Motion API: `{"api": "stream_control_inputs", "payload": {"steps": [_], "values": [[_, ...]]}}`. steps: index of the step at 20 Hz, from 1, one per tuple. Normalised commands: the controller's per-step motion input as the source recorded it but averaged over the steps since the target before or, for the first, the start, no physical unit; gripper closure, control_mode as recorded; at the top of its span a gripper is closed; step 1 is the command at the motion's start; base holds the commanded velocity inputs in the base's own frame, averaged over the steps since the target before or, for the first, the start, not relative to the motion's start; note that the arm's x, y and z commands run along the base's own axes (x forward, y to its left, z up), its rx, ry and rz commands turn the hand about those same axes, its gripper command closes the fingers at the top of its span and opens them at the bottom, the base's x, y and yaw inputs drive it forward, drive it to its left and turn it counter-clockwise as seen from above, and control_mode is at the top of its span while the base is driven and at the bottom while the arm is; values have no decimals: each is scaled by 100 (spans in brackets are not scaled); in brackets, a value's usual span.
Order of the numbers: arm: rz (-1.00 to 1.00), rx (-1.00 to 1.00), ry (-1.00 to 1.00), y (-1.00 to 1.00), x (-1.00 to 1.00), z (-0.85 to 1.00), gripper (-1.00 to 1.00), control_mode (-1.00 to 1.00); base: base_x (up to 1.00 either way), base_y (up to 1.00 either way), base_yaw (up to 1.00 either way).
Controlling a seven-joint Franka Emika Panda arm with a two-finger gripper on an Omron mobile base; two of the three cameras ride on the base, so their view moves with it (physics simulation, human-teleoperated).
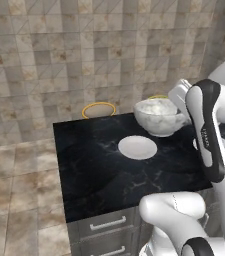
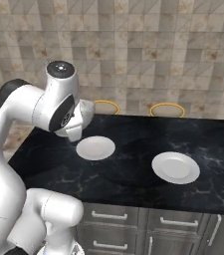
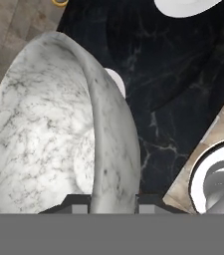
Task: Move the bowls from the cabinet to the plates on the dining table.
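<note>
You face a dining table [image 2: 133, 174] topped in black white-veined marble, grey drawers beneath, tan tiled wall and floor around. Two white plates [image 2: 95, 148] sit well apart (no writing legible). The gripper [image 3: 112, 201] pinches the marbled bowl's [image 1: 159, 116] rim, above the table.

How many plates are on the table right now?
2. One plate sits toward the table's left end, just below the held marble bowl; the other plate sits further right, nearer the front edge. Neither holds a bowl yet.
</note>
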Motion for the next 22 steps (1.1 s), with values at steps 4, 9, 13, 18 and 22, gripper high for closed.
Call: {"api": "stream_control_inputs", "payload": {"steps": [4, 9, 13, 18, 22], "values": [[-1, 0, -3, 0, 5, -34, 100, -100, 0, 0, 0], [-1, 0, -1, 0, 3, -31, 100, -100, 0, 0, 0], [-1, 1, 0, 0, 12, -17, 100, -100, 0, 0, 0], [-4, 5, 0, 0, 34, -9, 100, -100, 0, 0, 0], [-6, 6, 4, -1, 41, -19, 100, -100, 0, 0, 0]]}}
